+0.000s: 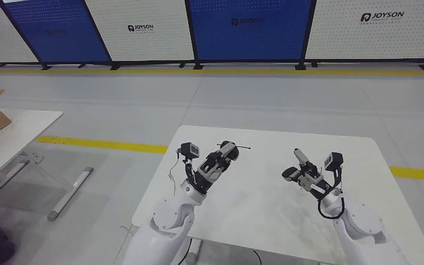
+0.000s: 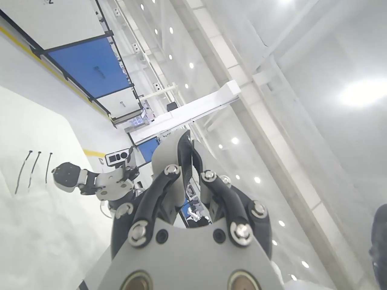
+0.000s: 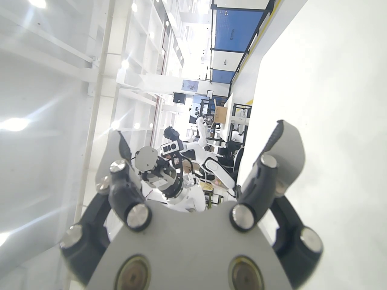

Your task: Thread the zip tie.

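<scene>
My left gripper (image 1: 227, 150) hovers over the left half of the white table (image 1: 265, 212), shut on a thin black zip tie (image 1: 242, 147) whose free end sticks out toward the right arm. In the left wrist view its fingers (image 2: 169, 155) are pressed together. My right gripper (image 1: 293, 164) is held over the table's right half, open and empty, well apart from the left one. The right wrist view shows its two fingers (image 3: 285, 143) spread wide, with the left gripper (image 3: 148, 161) farther off. Three spare zip ties (image 2: 31, 169) lie side by side on the table beyond the right gripper (image 2: 66, 176).
The table's far edge (image 1: 278, 131) lies just beyond both grippers. Another white table (image 1: 23, 129) stands apart on the left. Blue and white partition panels (image 1: 248, 30) line the back of the room.
</scene>
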### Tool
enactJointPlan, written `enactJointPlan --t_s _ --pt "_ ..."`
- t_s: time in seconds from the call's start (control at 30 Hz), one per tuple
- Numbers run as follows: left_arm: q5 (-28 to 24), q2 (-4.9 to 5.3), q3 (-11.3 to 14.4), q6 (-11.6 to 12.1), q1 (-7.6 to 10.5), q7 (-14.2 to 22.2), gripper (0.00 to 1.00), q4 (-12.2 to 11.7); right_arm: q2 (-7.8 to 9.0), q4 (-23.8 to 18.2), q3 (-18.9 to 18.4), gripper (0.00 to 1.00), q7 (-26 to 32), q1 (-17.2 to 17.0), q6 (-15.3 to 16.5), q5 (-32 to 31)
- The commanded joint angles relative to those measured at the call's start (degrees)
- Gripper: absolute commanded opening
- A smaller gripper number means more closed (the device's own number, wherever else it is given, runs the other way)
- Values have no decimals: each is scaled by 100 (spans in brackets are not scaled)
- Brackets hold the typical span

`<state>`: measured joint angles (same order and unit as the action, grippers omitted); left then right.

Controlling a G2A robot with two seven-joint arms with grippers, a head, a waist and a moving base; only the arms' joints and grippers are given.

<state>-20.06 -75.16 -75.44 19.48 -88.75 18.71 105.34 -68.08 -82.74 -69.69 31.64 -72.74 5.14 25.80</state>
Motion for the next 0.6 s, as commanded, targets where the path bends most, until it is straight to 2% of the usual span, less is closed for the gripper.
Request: enactJointPlan --t_s 0.0,0.27,0.4,0.57 --pt "-8 0 2 0 6 10 0 -10 0 0 0 100 0 0 0 0" --pt "-15 -1 8 -3 10 7 0 3 0 0 0 100 0 0 0 0" --pt "-293 8 59 0 -37 181 0 346 0 0 0 100 0 0 0 0" --pt "-518 24 -83 0 -182 320 0 866 0 0 0 100 0 0 0 0"
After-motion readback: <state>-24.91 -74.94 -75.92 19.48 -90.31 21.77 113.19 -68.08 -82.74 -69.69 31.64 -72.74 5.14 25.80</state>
